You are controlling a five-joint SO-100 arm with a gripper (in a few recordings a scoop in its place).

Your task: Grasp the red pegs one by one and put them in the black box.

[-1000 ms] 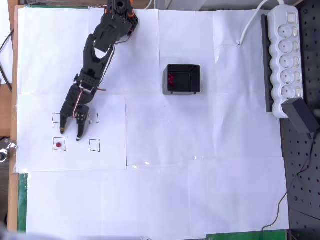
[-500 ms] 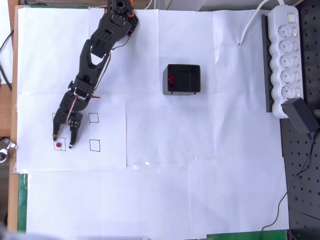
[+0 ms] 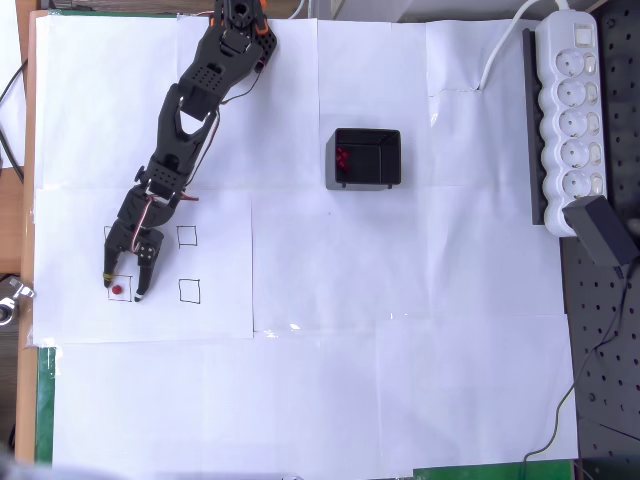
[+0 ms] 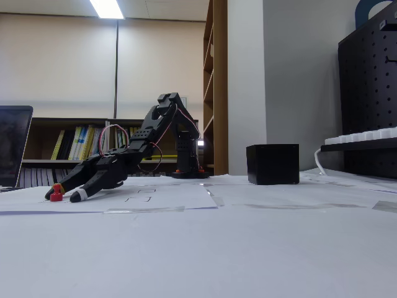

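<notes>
Lowered and swung toward the table's left edge, the gripper (image 3: 123,287) now straddles the last red peg (image 3: 117,290), jaws apart, nothing held; black box (image 3: 366,158) waits mid-table

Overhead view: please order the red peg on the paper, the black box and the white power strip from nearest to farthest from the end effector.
1. Red peg on the paper, between the open end effector fingers.
2. Black box, centre.
3. White power strip, far right edge.

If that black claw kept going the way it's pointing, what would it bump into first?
Probably the red peg: the open gripper points down at the paper with the peg between its fingertips. The paper-covered table lies just below.
</notes>
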